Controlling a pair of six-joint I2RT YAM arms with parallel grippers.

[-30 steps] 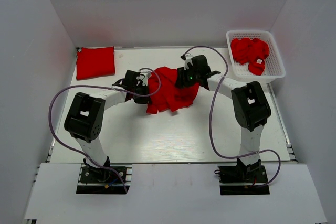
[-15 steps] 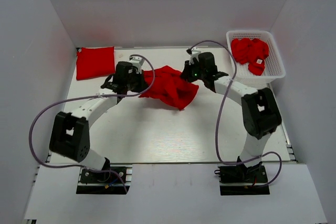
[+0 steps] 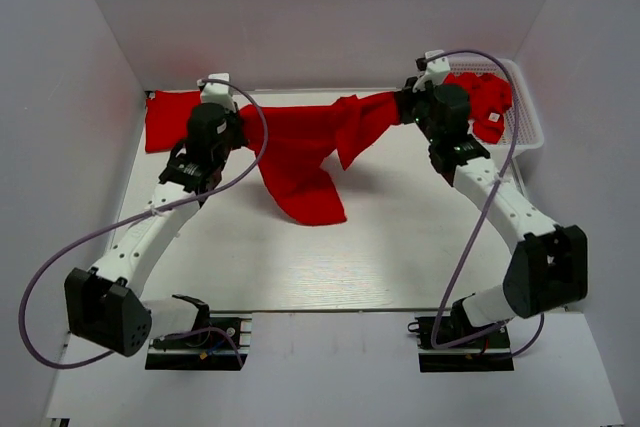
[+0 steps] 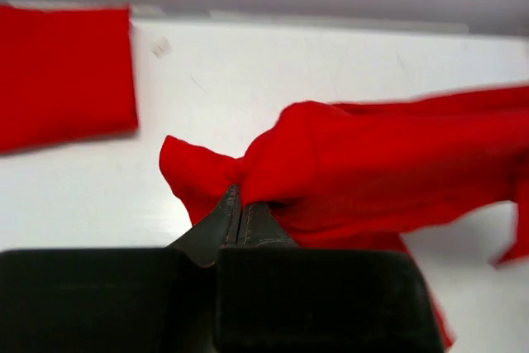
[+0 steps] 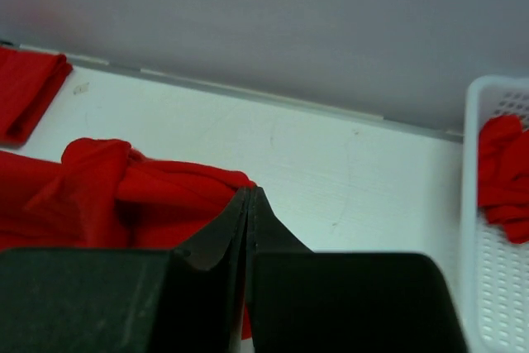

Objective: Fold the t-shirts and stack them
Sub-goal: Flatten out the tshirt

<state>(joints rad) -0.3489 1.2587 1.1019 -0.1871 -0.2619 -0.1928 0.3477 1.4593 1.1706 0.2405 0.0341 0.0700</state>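
A red t-shirt (image 3: 300, 147) hangs stretched in the air between my two grippers above the back of the table. My left gripper (image 3: 236, 125) is shut on its left end, seen bunched at the fingertips in the left wrist view (image 4: 238, 189). My right gripper (image 3: 402, 107) is shut on its right end, seen in the right wrist view (image 5: 250, 192). The shirt's lower part droops onto the table. A folded red t-shirt (image 3: 170, 115) lies at the back left, also in the left wrist view (image 4: 62, 72).
A white mesh basket (image 3: 528, 117) at the back right holds more crumpled red t-shirts (image 3: 488, 97). White walls enclose the table on the back and sides. The arms' purple cables loop over the table's left and right parts.
Both grippers have moved apart and towards the back, pulling the bunched t-shirt out from a heap in the table's middle into a long stretched span.
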